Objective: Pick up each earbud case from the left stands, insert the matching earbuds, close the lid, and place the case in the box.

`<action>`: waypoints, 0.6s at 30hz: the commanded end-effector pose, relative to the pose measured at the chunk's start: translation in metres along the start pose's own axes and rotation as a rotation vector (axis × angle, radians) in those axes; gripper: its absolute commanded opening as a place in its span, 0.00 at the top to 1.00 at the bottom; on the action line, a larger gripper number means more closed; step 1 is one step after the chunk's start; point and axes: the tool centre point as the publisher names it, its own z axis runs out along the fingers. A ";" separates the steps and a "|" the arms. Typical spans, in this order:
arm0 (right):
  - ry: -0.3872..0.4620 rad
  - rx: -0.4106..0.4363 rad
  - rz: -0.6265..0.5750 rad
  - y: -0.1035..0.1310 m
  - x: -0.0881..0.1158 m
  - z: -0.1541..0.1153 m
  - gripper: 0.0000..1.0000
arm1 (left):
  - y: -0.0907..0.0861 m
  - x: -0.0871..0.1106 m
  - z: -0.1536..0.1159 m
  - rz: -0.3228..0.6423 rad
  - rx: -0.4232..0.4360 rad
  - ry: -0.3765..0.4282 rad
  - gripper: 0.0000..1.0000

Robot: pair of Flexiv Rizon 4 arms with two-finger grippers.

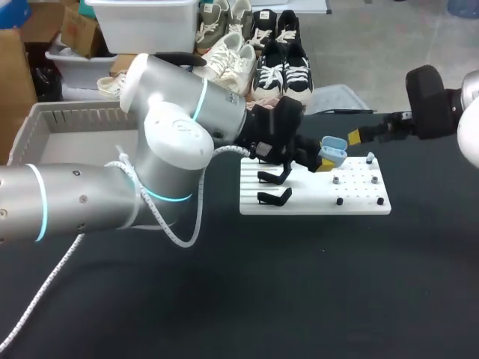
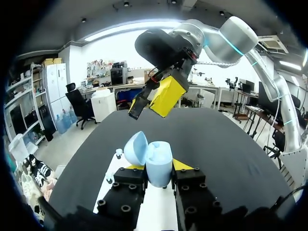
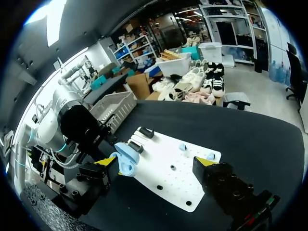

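Head view: light-blue earbud case (image 1: 334, 152), lid open, pinched in the left pincer (image 1: 329, 159) above the white board (image 1: 314, 203) on the dark bench (image 1: 299, 284), right pincer (image 1: 352, 137) just beside. Left wrist view: yellow tips clamping the case (image 2: 155, 161) from both sides, right pincer (image 2: 151, 101) ahead, spread. Right wrist view: own fingers (image 3: 206, 166) wide apart over the board (image 3: 168, 180), case (image 3: 126, 160) near one finger.

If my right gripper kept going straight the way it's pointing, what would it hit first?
Probably the open blue earbud case, held in the left gripper just ahead of the right gripper; their relative height is unclear.
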 end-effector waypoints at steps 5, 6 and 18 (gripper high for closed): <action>-0.001 0.139 0.054 -0.005 0.023 -0.038 0.00 | -0.003 0.007 -0.013 -0.029 -0.019 -0.143 1.00; 0.000 0.150 0.064 -0.007 0.027 -0.039 0.00 | -0.002 0.006 -0.014 -0.036 -0.016 -0.155 1.00; 0.045 0.173 0.121 -0.021 0.044 -0.038 0.00 | 0.003 -0.002 -0.016 -0.024 -0.049 -0.231 1.00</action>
